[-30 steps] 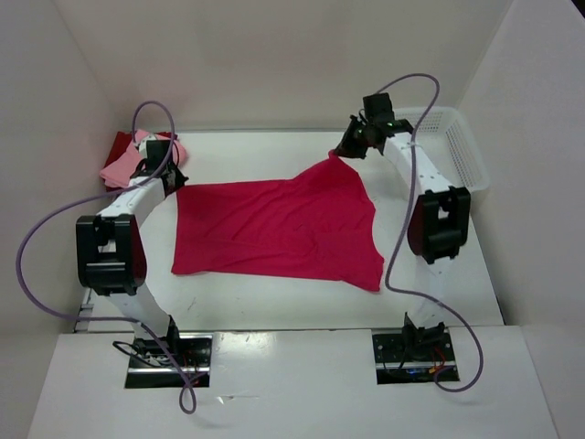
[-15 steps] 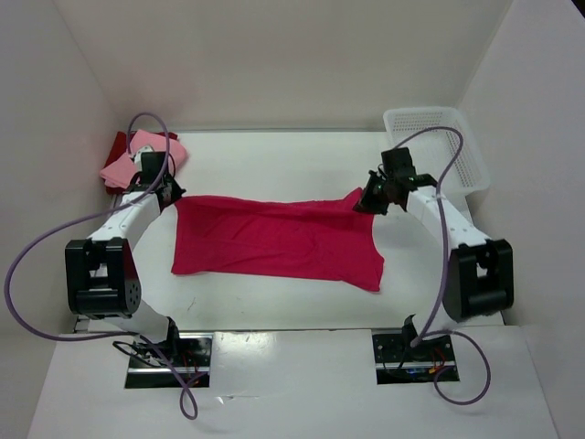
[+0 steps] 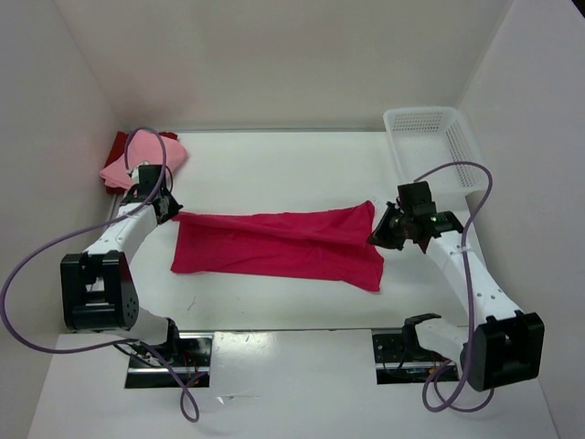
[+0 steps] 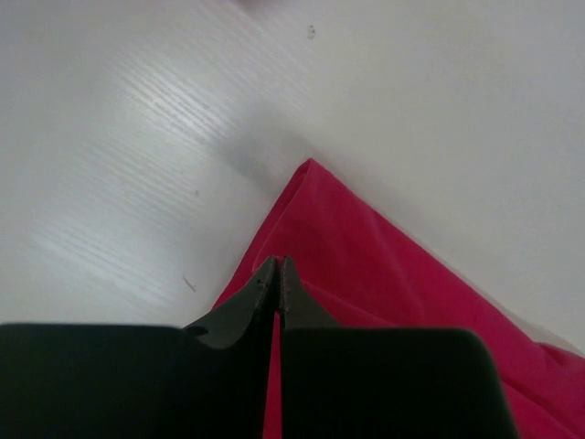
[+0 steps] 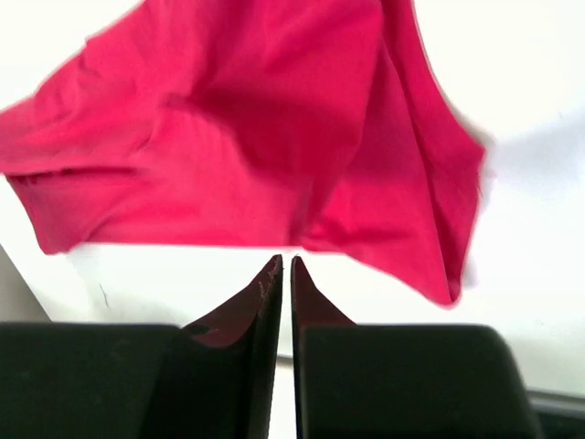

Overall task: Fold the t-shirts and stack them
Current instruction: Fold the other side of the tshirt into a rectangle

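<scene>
The right gripper (image 3: 384,235) has its 2 fingers nearly pressed together, tips at the right edge of the magenta shirt (image 3: 274,242), which lies mid-table. The left gripper (image 3: 167,210) pinches its far left corner. Beyond, a pink shirt (image 3: 117,171) lies on a dark red shirt (image 3: 116,144).

Magenta-pink t-shirt (image 3: 274,242); light pink t-shirt (image 3: 122,170); dark red t-shirt (image 3: 117,144); white basket (image 3: 430,112)
</scene>
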Tool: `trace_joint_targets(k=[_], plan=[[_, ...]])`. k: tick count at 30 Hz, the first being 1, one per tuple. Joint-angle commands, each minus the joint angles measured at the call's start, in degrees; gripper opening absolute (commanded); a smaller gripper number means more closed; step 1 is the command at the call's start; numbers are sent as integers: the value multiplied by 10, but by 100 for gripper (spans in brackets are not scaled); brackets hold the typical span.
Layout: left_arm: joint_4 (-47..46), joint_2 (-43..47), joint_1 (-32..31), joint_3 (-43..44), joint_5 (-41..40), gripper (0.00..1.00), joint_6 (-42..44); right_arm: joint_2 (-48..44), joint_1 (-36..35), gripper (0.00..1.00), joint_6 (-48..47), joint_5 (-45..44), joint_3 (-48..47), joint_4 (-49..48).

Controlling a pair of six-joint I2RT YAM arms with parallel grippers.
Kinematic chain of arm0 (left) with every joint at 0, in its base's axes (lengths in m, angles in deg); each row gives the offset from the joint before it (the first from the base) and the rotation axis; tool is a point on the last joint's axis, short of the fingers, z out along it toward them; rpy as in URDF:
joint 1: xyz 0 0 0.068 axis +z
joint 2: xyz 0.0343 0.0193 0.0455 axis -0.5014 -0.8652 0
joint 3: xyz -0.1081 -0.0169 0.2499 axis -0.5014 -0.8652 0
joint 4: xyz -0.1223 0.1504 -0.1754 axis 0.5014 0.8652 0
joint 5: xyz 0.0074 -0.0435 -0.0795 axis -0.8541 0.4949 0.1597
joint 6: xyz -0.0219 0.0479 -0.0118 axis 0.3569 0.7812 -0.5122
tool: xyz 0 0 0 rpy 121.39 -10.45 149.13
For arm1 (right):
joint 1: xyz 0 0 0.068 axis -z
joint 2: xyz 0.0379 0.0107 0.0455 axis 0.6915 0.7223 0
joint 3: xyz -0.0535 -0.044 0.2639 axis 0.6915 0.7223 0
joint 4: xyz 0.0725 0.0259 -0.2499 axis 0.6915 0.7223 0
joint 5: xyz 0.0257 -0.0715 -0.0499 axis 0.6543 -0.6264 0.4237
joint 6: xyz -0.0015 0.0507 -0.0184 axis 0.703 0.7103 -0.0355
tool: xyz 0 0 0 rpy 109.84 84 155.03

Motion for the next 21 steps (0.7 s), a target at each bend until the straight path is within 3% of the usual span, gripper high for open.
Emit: trace_joint_targets(k=[1, 4, 7, 9, 10, 11, 12, 17, 18, 19, 20, 21], plan=[[20, 41, 17, -11, -5, 8, -12, -53, 4, 13, 15, -7, 17, 54], [26, 65, 22, -16, 6, 13, -12, -67, 4, 22, 15, -1, 17, 69], [33, 86, 22, -16, 19, 37, -17, -67, 4, 25, 9, 4, 10, 60], [33, 91, 27, -16, 25, 54, -17, -43, 4, 18, 2, 4, -8, 22], [33, 98, 27, -16, 32, 83, -17, -26, -8, 12, -5, 4, -16, 8], [33, 98, 27, -16, 37, 97, -17, 18, -19, 6, -5, -11, -24, -8], [33, 98, 27, -16, 38, 100, -17, 43, -45, 0, -5, -20, -46, -24], [-11, 91, 21, -30, 100, 100, -22, 178, -123, 0, -5, -79, -106, -118], [-17, 78, 13, -35, 110, 100, -22, 226, -131, 3, -12, -95, -128, -118], [-27, 71, 13, -35, 127, 98, -22, 247, -144, 16, -12, -105, -138, -125], [-43, 65, 0, -42, 151, 91, -28, 264, -151, 24, -20, -124, -144, -136], [-43, 49, -19, -42, 151, 77, -34, 291, -151, 29, -20, -130, -158, -136]])
